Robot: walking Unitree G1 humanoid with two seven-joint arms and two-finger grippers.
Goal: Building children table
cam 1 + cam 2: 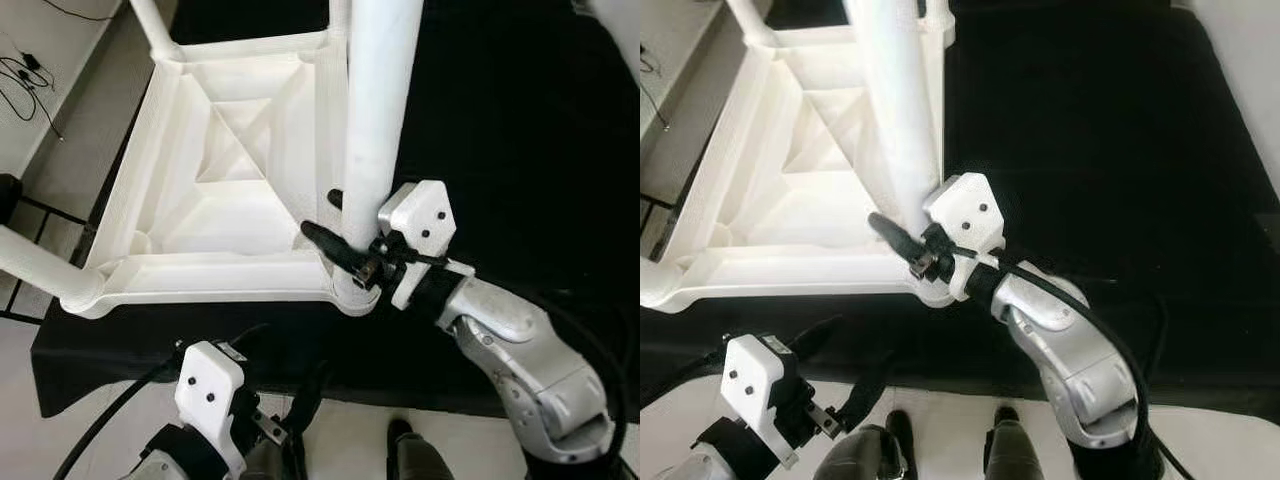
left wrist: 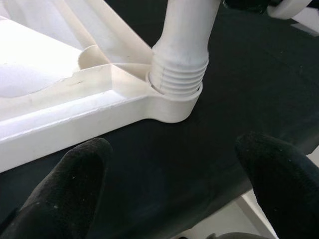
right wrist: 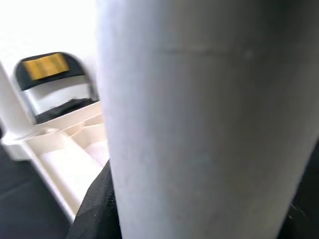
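Left eye view shows the right gripper (image 1: 342, 228) at the centre of the frame with its two black fingers (image 1: 325, 238) closed around the base of a white table leg (image 1: 375, 120), one finger crossing the front of the leg and the other just visible behind it. The leg stands upright in the corner socket (image 1: 352, 292) of the upturned white tabletop (image 1: 215, 190), and rises out of the top edge of the frame. In the left wrist view the leg's threaded end (image 2: 179, 74) sits in that socket with several ridges of thread still showing above the rim. The tabletop lies with its ribbed underside up on a black cloth (image 1: 520, 130) that covers the right half of the frame and runs along below the tabletop. Three other white legs show: one (image 1: 40, 268) at the tabletop's lower left corner pointing off the left edge, one (image 1: 152, 28) at the upper left corner, one at the upper right corner. The left gripper (image 2: 174, 179) hangs at the lower left of the frame, near the front edge of the cloth, its fingers (image 2: 65, 184) spread wide apart and holding nothing, facing the socket. In the right wrist view the leg's white surface is pressed close to the camera, with a dark chair back bearing a yellow label (image 3: 47, 64) beyond. Pale floor (image 1: 30, 400) lies at the lower left.
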